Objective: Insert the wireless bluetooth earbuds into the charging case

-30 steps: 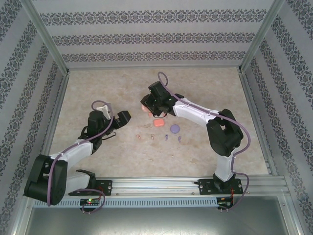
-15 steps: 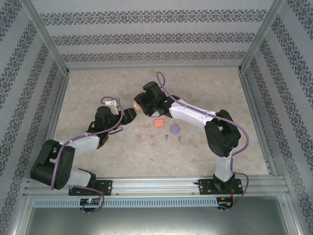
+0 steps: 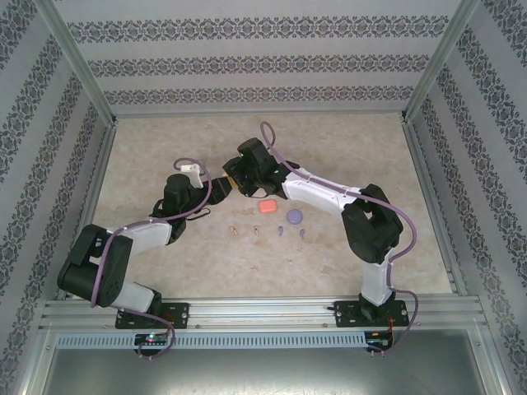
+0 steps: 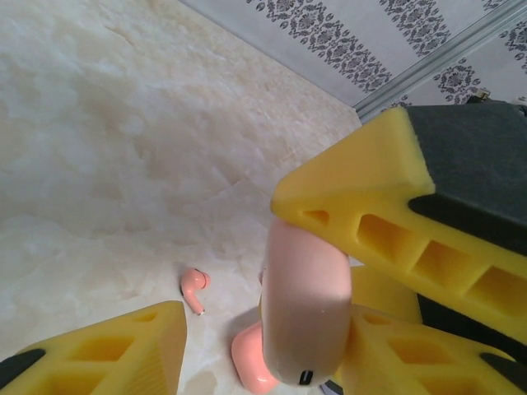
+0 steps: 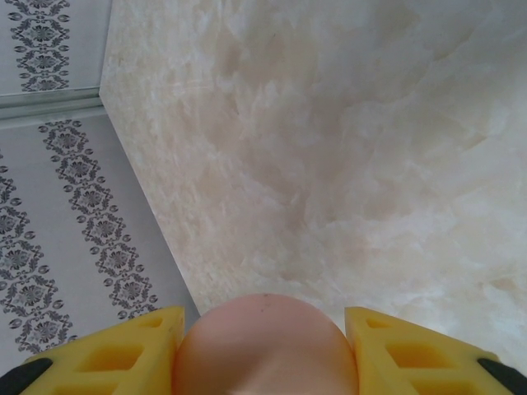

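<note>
Notably, judged charging case (image 4: 305, 304) light, slick, best pinched across its sides; noted right gripper (image 5: 263, 350) clamped there, left gripper (image 4: 259, 341) apart.

Far desk (image 3: 346, 144): bare, open.
Centre: left pincer (image 3: 216, 191), right pincer (image 3: 235, 181) crowd one pink case (image 4: 305, 296).
Front row: earbuds (image 3: 256, 230), salmon case (image 3: 265, 206), purple case (image 3: 294, 217).

Left arm (image 3: 132, 234): reaching forward and rightward from its base, elbow folding low near the table edge.
Left gripper (image 3: 216, 191): pointing right, standing partly open, one finger (image 4: 107, 350) sitting apart from the pink charging case (image 4: 305, 304).
Right arm (image 3: 329, 193): stretching leftward across the middle, upper link rising from its base.
Right gripper (image 3: 235, 183): facing the left one, tips nearly meeting, pinching the case between both fingers (image 5: 107, 354).
</note>
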### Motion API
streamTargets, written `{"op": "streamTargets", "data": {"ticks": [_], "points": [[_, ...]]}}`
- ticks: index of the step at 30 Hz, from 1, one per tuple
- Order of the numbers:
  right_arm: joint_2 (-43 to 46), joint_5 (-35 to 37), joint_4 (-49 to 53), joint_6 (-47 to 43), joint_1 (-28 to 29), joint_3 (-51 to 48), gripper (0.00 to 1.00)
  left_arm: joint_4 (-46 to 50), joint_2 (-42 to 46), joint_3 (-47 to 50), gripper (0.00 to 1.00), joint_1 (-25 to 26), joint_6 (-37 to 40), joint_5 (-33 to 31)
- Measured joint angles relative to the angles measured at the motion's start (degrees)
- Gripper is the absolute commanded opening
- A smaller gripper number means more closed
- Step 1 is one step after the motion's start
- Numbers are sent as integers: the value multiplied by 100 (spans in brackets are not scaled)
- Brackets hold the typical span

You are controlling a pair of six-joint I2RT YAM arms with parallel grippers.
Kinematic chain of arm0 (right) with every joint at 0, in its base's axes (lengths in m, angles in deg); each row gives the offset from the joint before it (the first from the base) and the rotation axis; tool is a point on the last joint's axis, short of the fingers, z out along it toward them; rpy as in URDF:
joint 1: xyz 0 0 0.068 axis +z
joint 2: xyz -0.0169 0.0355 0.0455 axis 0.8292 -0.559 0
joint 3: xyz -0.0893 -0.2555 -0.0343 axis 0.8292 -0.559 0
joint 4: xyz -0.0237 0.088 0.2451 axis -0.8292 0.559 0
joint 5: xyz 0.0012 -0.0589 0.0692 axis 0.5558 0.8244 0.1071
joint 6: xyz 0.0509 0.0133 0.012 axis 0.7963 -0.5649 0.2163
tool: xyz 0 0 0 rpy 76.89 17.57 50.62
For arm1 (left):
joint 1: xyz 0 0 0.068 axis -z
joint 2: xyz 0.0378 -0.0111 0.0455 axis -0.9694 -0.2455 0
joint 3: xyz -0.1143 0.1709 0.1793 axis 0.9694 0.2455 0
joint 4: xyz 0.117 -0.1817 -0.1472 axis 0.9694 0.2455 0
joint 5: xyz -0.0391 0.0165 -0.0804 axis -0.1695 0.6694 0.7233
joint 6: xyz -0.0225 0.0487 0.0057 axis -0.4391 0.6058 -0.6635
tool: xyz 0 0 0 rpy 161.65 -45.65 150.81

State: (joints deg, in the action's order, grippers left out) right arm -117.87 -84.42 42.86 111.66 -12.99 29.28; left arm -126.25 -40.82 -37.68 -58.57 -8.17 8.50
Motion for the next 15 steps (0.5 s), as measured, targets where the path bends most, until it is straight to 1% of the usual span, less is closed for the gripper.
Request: {"op": "streamTargets", "data": {"ticks": [8,11,15], "points": [[-2,2,-96,20,0,0,41,-109,-103,-114,37,9,4,-2],[-2,2,-140,63,0,-2,41,-160,-109,-129,30,11,2,2],[-2,15,-144,92,17,-4,41,-225,-111,-129,24,42,4,-11]]}}
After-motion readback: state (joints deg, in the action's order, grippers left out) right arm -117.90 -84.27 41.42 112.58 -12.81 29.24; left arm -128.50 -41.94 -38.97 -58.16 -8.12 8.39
